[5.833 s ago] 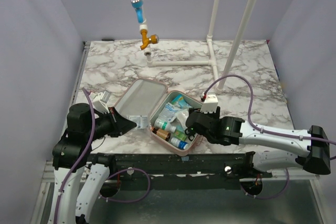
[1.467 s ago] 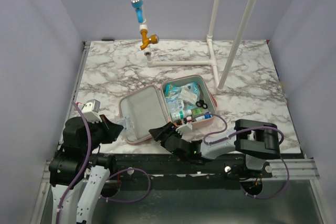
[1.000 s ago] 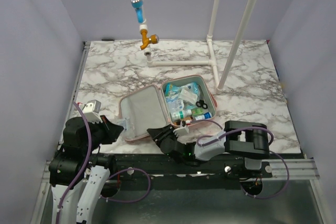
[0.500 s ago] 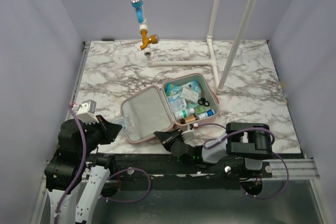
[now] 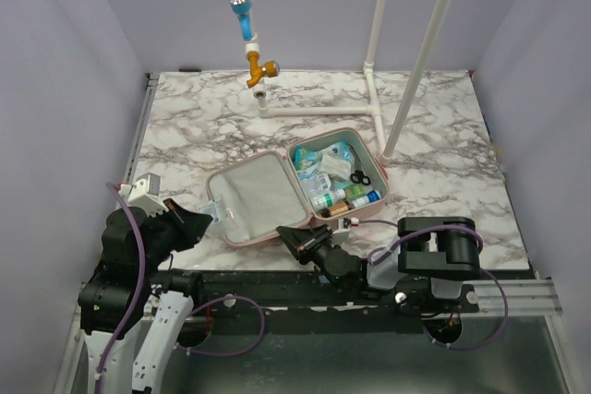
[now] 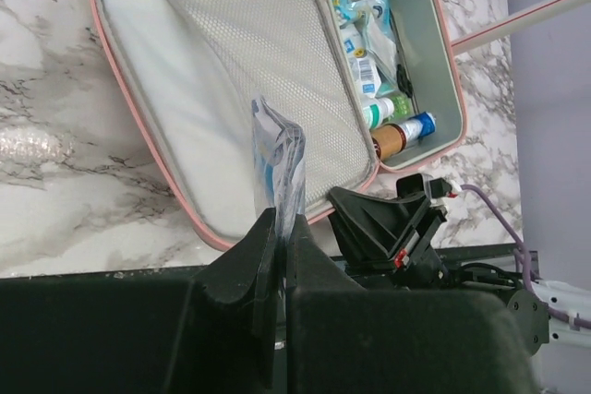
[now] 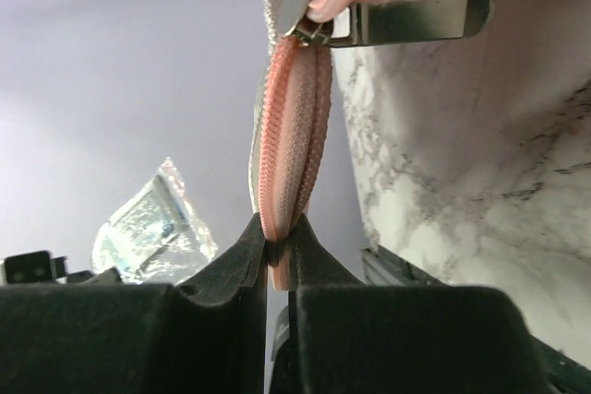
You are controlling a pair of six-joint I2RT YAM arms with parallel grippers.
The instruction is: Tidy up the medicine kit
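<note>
The pink medicine kit [image 5: 242,228] lies open on the marble table, its mesh-lined lid [image 6: 185,136] to the left. Its tray to the right holds small bottles [image 5: 334,198], blue packets and scissors [image 5: 356,177]. My left gripper [image 5: 205,220] is shut on a clear blue-printed packet [image 6: 277,159], held upright just off the lid's near left corner. My right gripper [image 5: 292,237] is shut on the kit's pink zipper edge [image 7: 291,136] at the lid's near rim, just below the metal zipper pull [image 7: 406,20]. The packet [image 7: 152,223] shows beyond that edge.
A white pipe frame [image 5: 373,89] and a hanging tap with a blue and orange valve [image 5: 249,34] stand behind the kit. The black rail [image 5: 259,281] of the table's near edge runs right under both grippers.
My right gripper has closed on the lid's near zipper edge and shifted well to the left. The kit has turned a little. My left gripper has drawn back slightly, still gripping the packet.
</note>
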